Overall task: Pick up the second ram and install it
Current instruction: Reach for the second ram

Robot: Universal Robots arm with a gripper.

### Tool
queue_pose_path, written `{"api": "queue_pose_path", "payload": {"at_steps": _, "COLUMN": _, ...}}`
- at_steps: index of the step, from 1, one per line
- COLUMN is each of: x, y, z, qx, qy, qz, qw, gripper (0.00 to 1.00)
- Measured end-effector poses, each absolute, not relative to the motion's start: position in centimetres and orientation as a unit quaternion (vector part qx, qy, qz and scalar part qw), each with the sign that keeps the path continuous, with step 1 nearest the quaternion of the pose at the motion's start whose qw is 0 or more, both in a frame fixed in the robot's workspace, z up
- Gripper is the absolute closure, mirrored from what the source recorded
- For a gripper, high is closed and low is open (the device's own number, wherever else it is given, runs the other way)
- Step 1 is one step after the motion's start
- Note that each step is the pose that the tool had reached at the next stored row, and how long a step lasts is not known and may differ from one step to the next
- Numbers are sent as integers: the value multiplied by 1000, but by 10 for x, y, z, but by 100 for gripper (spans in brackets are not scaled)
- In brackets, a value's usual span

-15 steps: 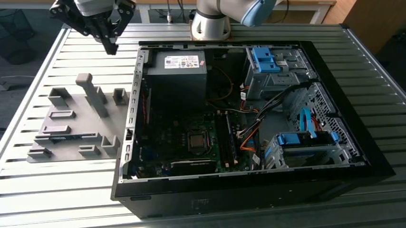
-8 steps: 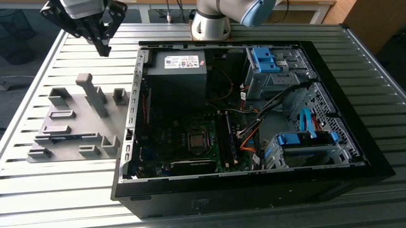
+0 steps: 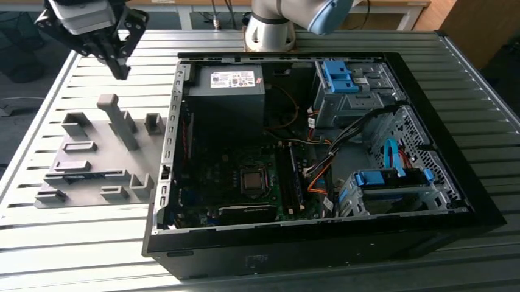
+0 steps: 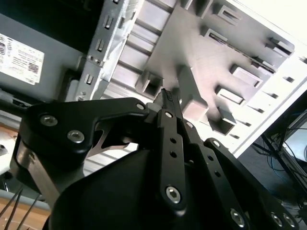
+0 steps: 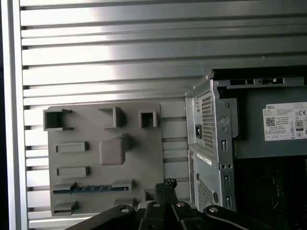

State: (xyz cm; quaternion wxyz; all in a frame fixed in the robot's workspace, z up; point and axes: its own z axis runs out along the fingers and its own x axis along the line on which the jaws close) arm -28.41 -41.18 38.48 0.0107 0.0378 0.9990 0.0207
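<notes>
- Slatted metal tabletop (image 3: 81, 243) is carrying everything; the second ram (image 3: 85, 175) is standing on edge in a slot of the grey fixture (image 3: 106, 155), probably so fingers can be pinching its thin faces from above.
- Gripper (image 3: 122, 74) is hovering near the fixture's 12 o'clock in the exterior view, well apart from the ram, fingers pressed together and carrying nothing.
- Open computer case (image 3: 325, 249) is lying at the fixture's 3 o'clock, exposing its motherboard (image 3: 235, 164) upward.
- Edge-on, the ram is showing as a dark strip flecked with blue, with chips and sticker hard to make out.
</notes>
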Motion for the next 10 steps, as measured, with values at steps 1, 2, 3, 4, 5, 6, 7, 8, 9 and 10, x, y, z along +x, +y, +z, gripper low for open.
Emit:
{"api": "queue_pose_path", "payload": {"at_steps": 1, "x": -288, "y": -412, "z": 384, "qx": 38, "qy": 999, "qz": 21, "qw": 10, "gripper": 89}}
{"api": "queue_pose_path", "payload": {"at_steps": 2, "x": -292, "y": -412, "z": 383, "qx": 38, "qy": 999, "qz": 21, "qw": 10, "gripper": 89}}
{"api": "queue_pose_path", "payload": {"at_steps": 3, "x": -296, "y": -412, "z": 383, "qx": 38, "qy": 999, "qz": 20, "qw": 10, "gripper": 89}}
{"api": "queue_pose_path", "payload": {"at_steps": 4, "x": -299, "y": -412, "z": 383, "qx": 38, "qy": 999, "qz": 21, "qw": 10, "gripper": 89}}
{"api": "queue_pose_path", "payload": {"at_steps": 5, "x": -301, "y": -412, "z": 383, "qx": 38, "qy": 999, "qz": 20, "qw": 10, "gripper": 89}}
{"api": "queue_pose_path", "payload": {"at_steps": 6, "x": -301, "y": -412, "z": 383, "qx": 38, "qy": 999, "qz": 20, "qw": 10, "gripper": 89}}
{"api": "queue_pose_path", "payload": {"at_steps": 7, "x": -301, "y": -412, "z": 383, "qx": 38, "qy": 999, "qz": 20, "qw": 10, "gripper": 89}}
{"api": "queue_pose_path", "payload": {"at_steps": 8, "x": -301, "y": -412, "z": 383, "qx": 38, "qy": 999, "qz": 20, "qw": 10, "gripper": 89}}
{"api": "queue_pose_path", "payload": {"at_steps": 9, "x": -302, "y": -412, "z": 383, "qx": 38, "qy": 999, "qz": 20, "qw": 10, "gripper": 89}}
{"api": "queue_pose_path", "payload": {"at_steps": 10, "x": -304, "y": -412, "z": 383, "qx": 38, "qy": 999, "qz": 20, "qw": 10, "gripper": 89}}
